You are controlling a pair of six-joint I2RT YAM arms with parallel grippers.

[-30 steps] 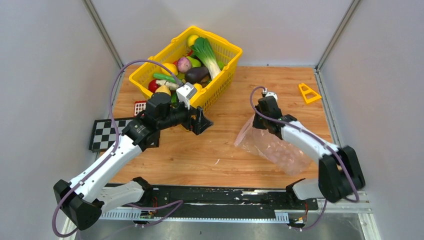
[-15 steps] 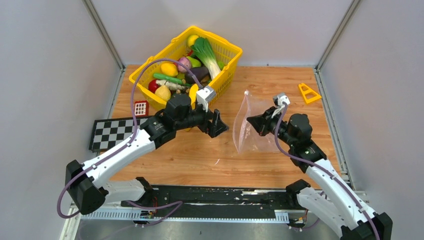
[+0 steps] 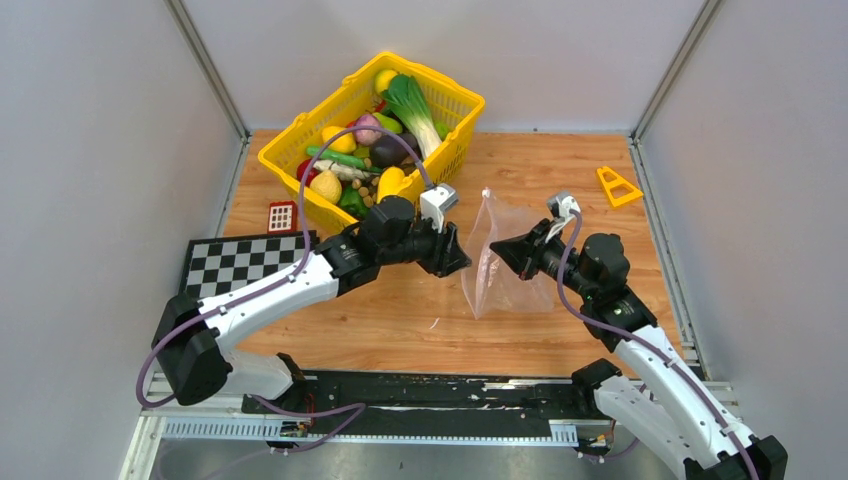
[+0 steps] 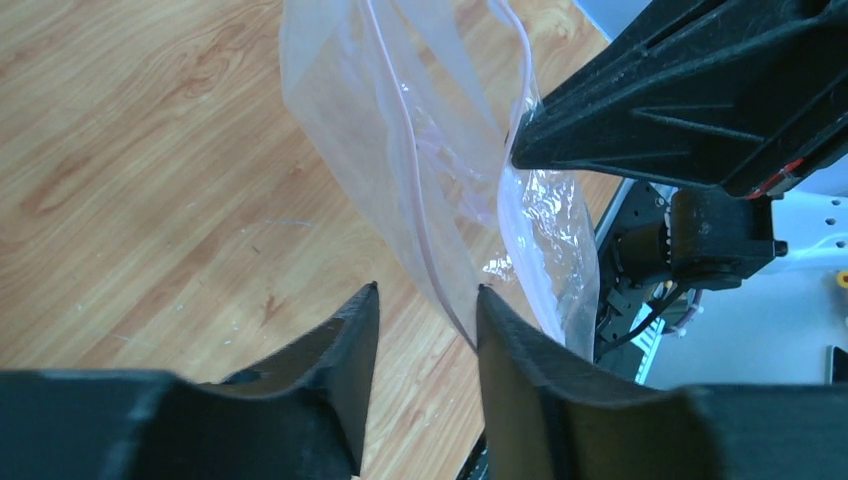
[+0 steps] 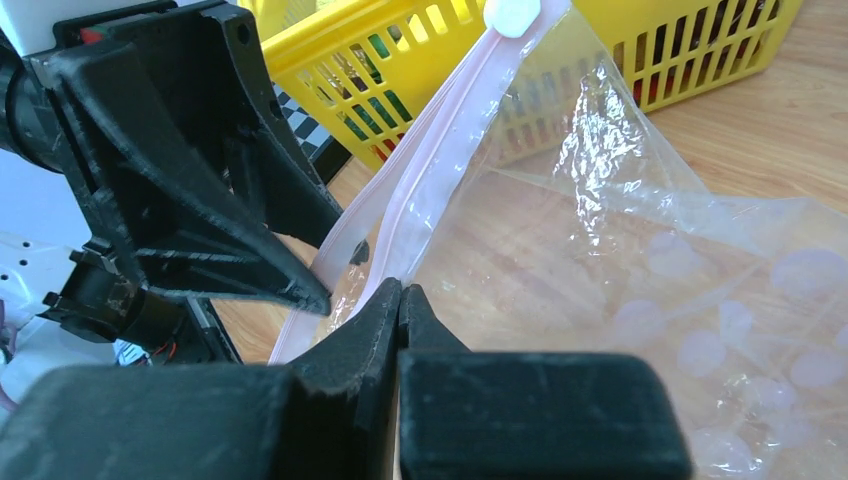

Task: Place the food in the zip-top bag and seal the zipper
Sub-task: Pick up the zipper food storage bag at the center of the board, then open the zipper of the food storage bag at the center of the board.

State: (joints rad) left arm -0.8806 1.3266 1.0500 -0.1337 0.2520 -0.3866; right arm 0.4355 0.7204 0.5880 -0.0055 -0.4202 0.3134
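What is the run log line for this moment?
left gripper: open, astride zipper | right gripper: shut on zip-top bag | food: in basket

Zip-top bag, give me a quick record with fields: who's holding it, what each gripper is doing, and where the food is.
Bag: zip-top bag, clear, held upright
Right gripper: shut, pinching the bag's film
Left gripper: jaws apart, zipper strip running between them
Food: in the yellow basket
Inside bag: no food visible
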